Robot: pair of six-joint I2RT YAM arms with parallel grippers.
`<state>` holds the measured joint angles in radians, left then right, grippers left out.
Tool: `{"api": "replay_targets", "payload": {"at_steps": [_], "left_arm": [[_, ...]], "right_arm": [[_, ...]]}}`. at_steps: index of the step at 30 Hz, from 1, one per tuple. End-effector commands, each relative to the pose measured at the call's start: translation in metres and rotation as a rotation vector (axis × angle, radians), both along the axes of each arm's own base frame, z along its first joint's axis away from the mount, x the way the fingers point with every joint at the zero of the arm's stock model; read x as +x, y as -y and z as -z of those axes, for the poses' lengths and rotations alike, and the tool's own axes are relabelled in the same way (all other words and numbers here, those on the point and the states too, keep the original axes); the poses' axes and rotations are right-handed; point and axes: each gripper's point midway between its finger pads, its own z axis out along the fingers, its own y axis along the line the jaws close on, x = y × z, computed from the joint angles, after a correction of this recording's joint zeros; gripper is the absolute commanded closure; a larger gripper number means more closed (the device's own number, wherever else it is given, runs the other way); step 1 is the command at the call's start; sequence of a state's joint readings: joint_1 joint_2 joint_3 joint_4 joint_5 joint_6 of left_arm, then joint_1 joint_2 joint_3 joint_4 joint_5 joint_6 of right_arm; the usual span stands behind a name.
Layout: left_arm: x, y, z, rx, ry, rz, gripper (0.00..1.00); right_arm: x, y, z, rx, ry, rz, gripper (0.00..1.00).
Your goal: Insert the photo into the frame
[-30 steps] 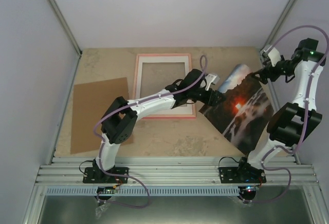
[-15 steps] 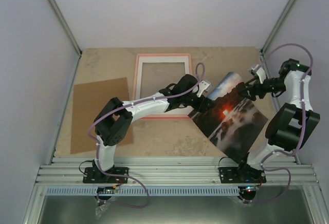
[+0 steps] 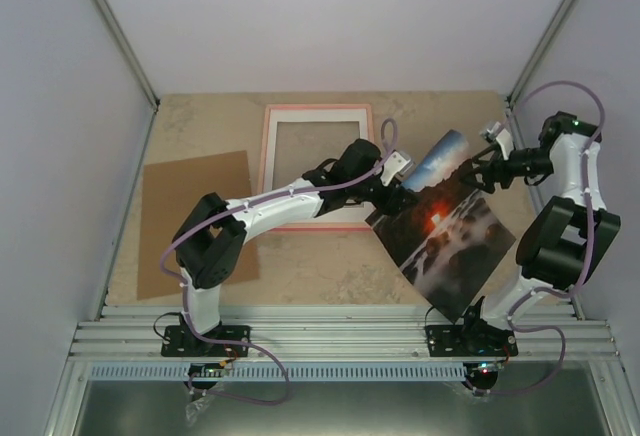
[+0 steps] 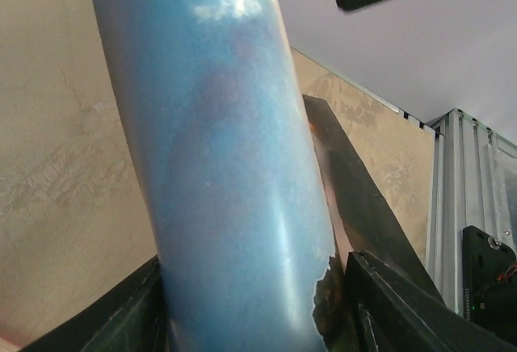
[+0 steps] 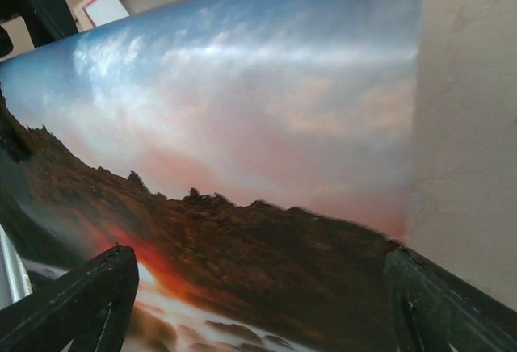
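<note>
The photo, a dark landscape with an orange-red sun, hangs tilted and bowed above the table, right of the pink frame. My left gripper holds its left edge. In the left wrist view the blue sky part of the photo bulges between the fingers of that gripper. My right gripper is open at its upper right edge. In the right wrist view the photo spans that gripper from finger to finger. A corner of the frame shows behind it.
A plain brown board lies flat at the left of the table. An aluminium rail runs along the near edge and also shows in the left wrist view. Grey walls close in the left, right and far sides.
Both grippers have moved left with the photo between them. The right arm has swung in from the far right wall. The photo's left corner now overlaps the frame's right side.
</note>
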<state>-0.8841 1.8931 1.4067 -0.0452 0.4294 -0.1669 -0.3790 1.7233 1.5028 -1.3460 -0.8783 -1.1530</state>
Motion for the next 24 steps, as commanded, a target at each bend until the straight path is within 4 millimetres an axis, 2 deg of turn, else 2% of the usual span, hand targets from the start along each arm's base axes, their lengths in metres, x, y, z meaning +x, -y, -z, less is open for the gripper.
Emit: {"api": "replay_targets", "payload": {"at_steps": [1,5,9,11,16,17,18,19,21,24], "left_arm": [[-0.009,-0.006,-0.011,-0.010,0.048,0.054,0.43],[-0.012,-0.011,-0.009,-0.010,0.049,0.060,0.43],[-0.014,-0.012,-0.009,-0.011,0.053,0.074,0.43],[-0.012,-0.012,-0.011,-0.010,0.059,0.072,0.43],[0.000,-0.019,-0.012,0.008,0.074,0.018,0.41],[0.005,-0.023,-0.014,0.012,0.065,-0.004,0.38],[0.010,-0.028,-0.019,0.011,0.050,-0.027,0.32],[0.018,-0.033,-0.029,0.004,0.040,-0.050,0.25],[0.027,-0.049,-0.045,0.016,0.031,-0.083,0.04],[0.028,-0.081,-0.076,0.050,0.097,-0.089,0.01]], "right_arm": [[0.012,0.013,-0.031,-0.059,0.121,0.007,0.12],[0.017,0.016,-0.030,-0.067,0.130,0.003,0.03],[0.010,0.000,-0.018,-0.024,0.109,-0.045,0.06],[0.002,-0.014,-0.016,-0.012,0.108,-0.086,0.15],[-0.012,-0.042,-0.023,0.023,0.129,-0.148,0.56],[-0.012,-0.043,-0.027,0.024,0.140,-0.150,0.66],[-0.012,-0.044,-0.031,0.023,0.153,-0.149,0.88],[-0.010,-0.043,-0.037,0.020,0.165,-0.143,0.98],[-0.007,-0.044,-0.052,0.028,0.188,-0.126,0.99],[-0.015,-0.053,-0.088,0.054,0.309,-0.146,0.99]]}}
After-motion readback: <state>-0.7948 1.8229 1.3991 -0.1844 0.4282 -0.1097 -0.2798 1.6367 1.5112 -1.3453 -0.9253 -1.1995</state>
